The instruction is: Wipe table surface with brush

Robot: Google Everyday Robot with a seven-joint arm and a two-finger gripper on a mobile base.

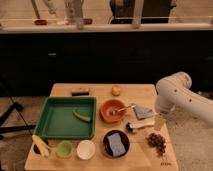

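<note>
— Camera view: where's the brush (141, 125)?
— Lying on the table surface (100, 90), right side. Its dark head is toward the black bowl (116, 144) and its white handle points at the gripper (160, 121).
— And the gripper?
— Hanging over the table's right edge, just past the handle's tip, jaws spread wide and gripping nothing. Whether it touches the handle, I can't quite tell.

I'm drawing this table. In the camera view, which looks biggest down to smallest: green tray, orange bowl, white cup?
1. green tray
2. orange bowl
3. white cup
The cup sits nearer the camera, yet looks smaller. The pincer hangs at the right edge of the table, beside the brush.
</note>
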